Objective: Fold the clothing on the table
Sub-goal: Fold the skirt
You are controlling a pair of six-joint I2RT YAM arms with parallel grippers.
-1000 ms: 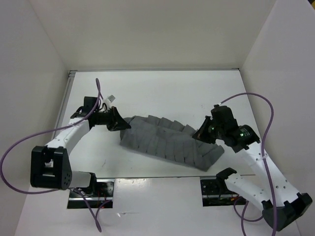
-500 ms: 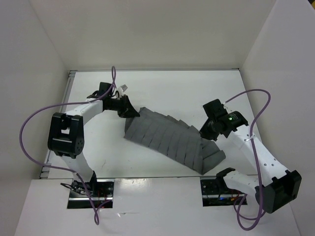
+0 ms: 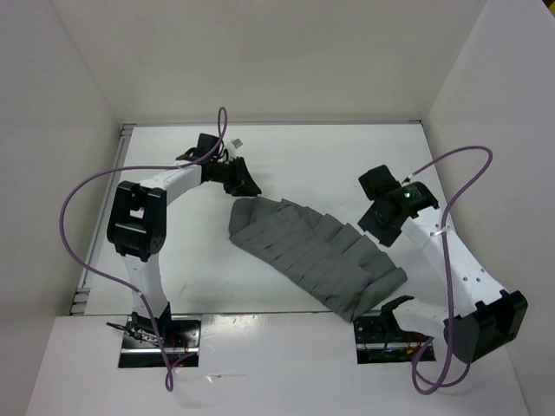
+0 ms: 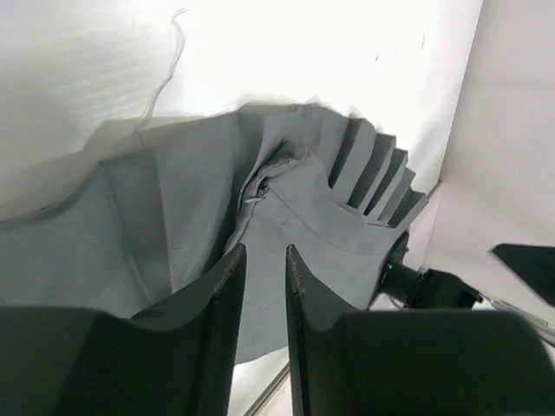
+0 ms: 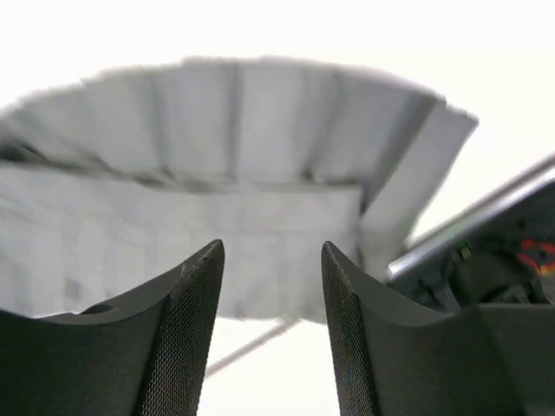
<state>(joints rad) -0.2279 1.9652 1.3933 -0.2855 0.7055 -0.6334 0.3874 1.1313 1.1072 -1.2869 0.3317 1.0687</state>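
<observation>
Top view: pleated skirt (image 3: 316, 256) lies on the table (image 3: 303, 156), between both grippers.
Left wrist: left gripper (image 4: 264, 251) narrowly parted, empty; stitched fold just beyond fingertips.
Right wrist: right gripper (image 5: 272, 251) wide apart, empty; pleats beyond fingertips.

From my right wrist the skirt (image 5: 217, 165) looks blurred and washed out, its left end cut off by the edge.

My top view looks down from above the near edge onto the whole table (image 3: 347, 156). Each wrist view sits close, peering past its own fingers (image 4: 303, 334) (dark, along the bottom) at the skirt (image 3: 312, 251), which all three views share.
</observation>
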